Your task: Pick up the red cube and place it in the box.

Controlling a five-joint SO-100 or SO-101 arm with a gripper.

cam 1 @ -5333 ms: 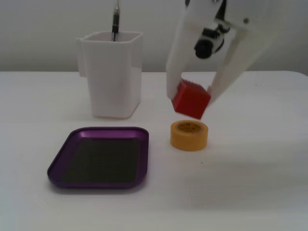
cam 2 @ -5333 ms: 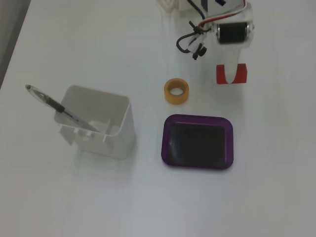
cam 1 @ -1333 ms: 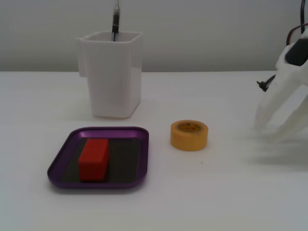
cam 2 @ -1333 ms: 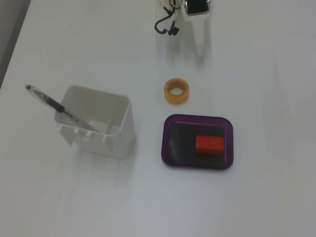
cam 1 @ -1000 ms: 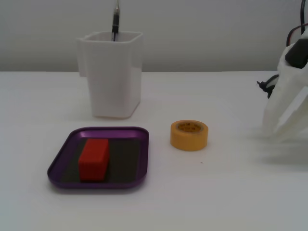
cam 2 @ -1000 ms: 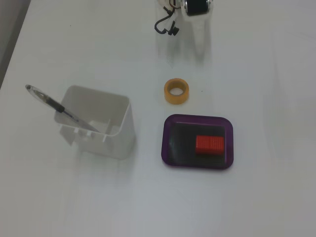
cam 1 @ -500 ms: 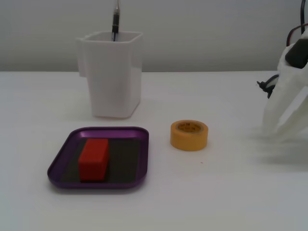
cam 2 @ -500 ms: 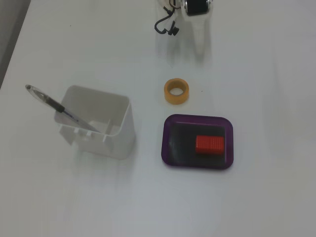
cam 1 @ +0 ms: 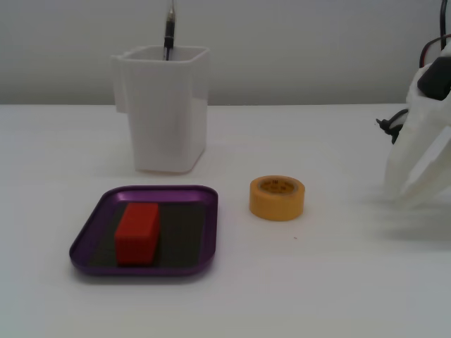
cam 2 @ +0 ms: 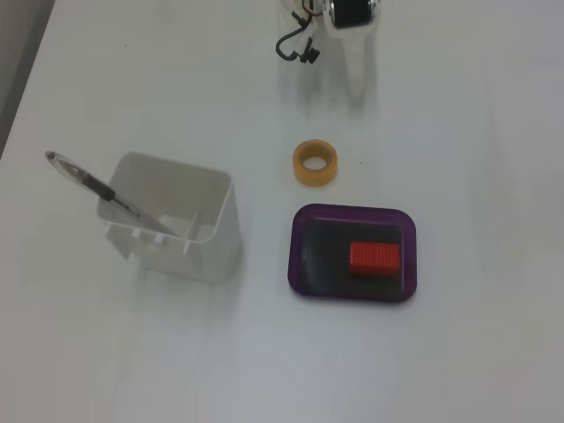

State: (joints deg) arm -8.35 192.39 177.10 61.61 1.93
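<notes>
Red cube (cam 1: 137, 232) is lying flat on the dark bottom of the box (cam 1: 88, 239), in the lower left of the low fixed view; in the view from above, the red cube (cam 2: 374, 258) is sitting toward the right half of the box (cam 2: 304, 225), inside the purple rim and not leaning on it. Judging by that, the placing looks done, and what is left is only for the arm to be parking clear. The pincer (cam 1: 416, 193) is showing at the right edge of the low view as pale white fingers hanging over the surface (cam 1: 317, 282), empty and well apart from the box; its tips are washing out against the white, so I cannot tell whether it is open or closed. To finish well, the arm should be keeping away from the tray so as not to nudge it. The yellow tape roll (cam 2: 315, 163) is sitting between the arm and the box, just beside the tray's upper edge in the view from above. The white container (cam 2: 176, 220) with a pen (cam 2: 106, 194) is standing to the left, out of the way.
</notes>
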